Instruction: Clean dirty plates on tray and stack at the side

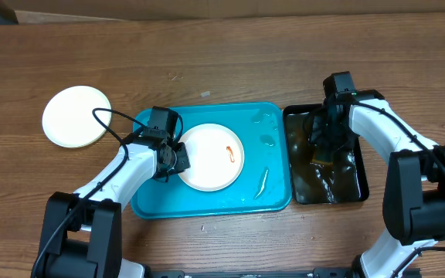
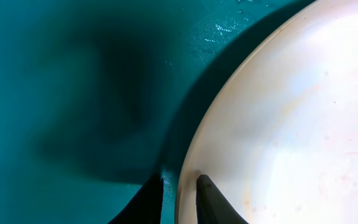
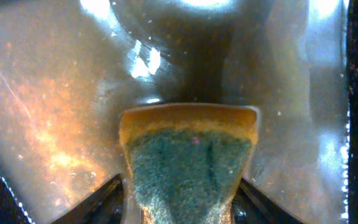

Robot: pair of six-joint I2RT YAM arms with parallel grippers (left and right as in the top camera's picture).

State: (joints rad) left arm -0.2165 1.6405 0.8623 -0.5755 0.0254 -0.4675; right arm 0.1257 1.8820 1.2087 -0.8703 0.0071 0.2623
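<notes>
A white plate (image 1: 211,157) with a red-orange smear lies in the turquoise tray (image 1: 273,177). My left gripper (image 1: 178,158) is at the plate's left rim. In the left wrist view its fingers (image 2: 180,178) straddle the rim of the plate (image 2: 278,124), one on the tray (image 2: 55,74) and one inside the plate, closed on it. A pale plate (image 1: 76,116) lies on the table at the far left. My right gripper (image 1: 323,143) is down in the black tub (image 1: 338,185), closing on a green-and-yellow sponge (image 3: 188,162).
The tub holds brownish water (image 3: 42,93) and stands against the tray's right side. Water drops and a pale streak (image 1: 263,181) lie on the tray's right part. Bare wooden table surrounds the tray.
</notes>
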